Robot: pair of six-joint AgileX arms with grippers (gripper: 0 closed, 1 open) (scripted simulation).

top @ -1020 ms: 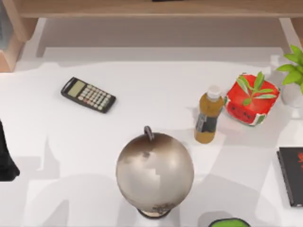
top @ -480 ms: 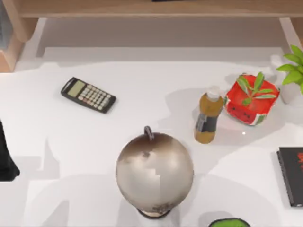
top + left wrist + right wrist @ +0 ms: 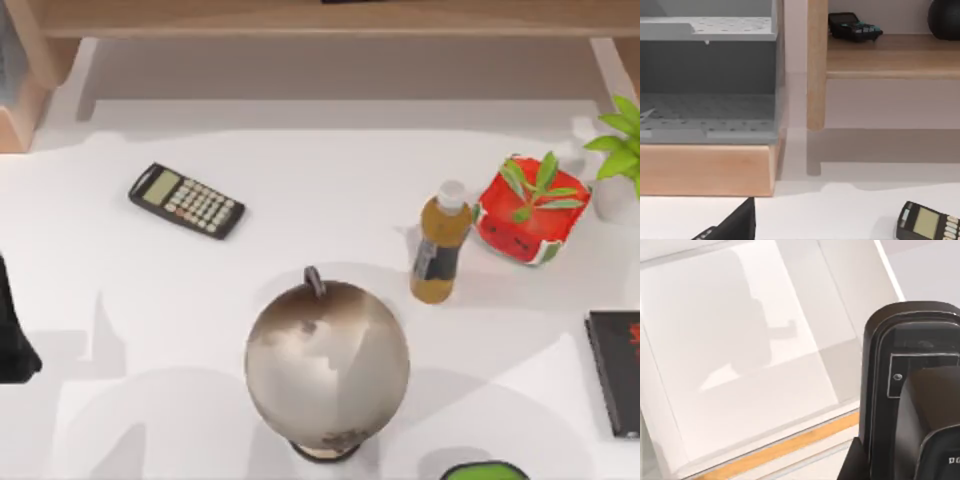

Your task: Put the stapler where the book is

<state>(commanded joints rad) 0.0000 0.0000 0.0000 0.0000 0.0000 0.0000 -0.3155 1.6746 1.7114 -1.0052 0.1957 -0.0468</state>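
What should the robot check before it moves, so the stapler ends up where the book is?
1. Goal spot found: ok. The flat black book with red marks lies at the table's right edge.
2. Book's cover free: ok for the part that shows; nothing lies on it.
3. Not mixed up with the black calculator with pale keys: ok. That one lies far off on the left side.
4. Tall things away from the book: ok. The brown bottle with a white cap and the grey globe stand apart from it.
5. Stapler found: cannot tell which thing it is.
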